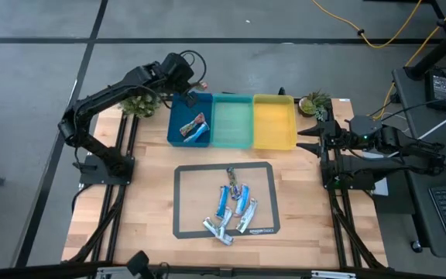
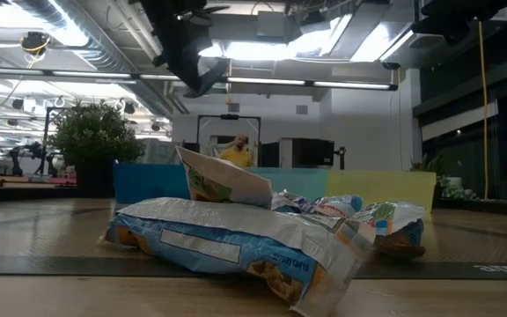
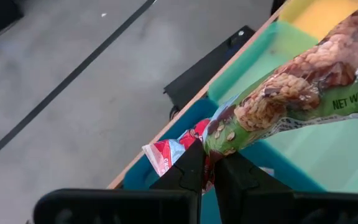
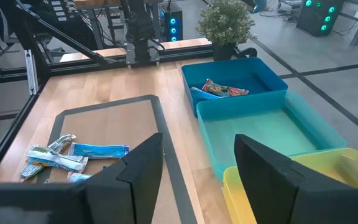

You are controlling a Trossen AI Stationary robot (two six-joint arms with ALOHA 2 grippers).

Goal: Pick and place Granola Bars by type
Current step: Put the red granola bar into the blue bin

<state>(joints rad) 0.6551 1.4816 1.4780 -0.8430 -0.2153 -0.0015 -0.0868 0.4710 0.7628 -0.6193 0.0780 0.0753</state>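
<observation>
My left gripper is shut on a green-and-red granola bar above the far edge of the blue bin; it also shows in the high view and, high up, in the low view. Two multicoloured bars lie flat in the blue bin. Several blue-and-white and silver bars lie in a loose heap on the dark-framed mat. My right gripper is open and empty at the table's right side, beside the yellow bin; its fingers stand wide apart in its wrist view. My left gripper pinches the bar between its two fingers near one end, where the green wrapper narrows; a red-and-white bit of wrapper shows just beside the fingers. The rest of the bar reaches forward past the fingertips, lifted clear over the bins.
The blue, teal and yellow bins stand side by side along the far edge. Small potted plants stand at either end of the bins. Bare wooden table lies left and right of the mat. A person shows far off in the room.
</observation>
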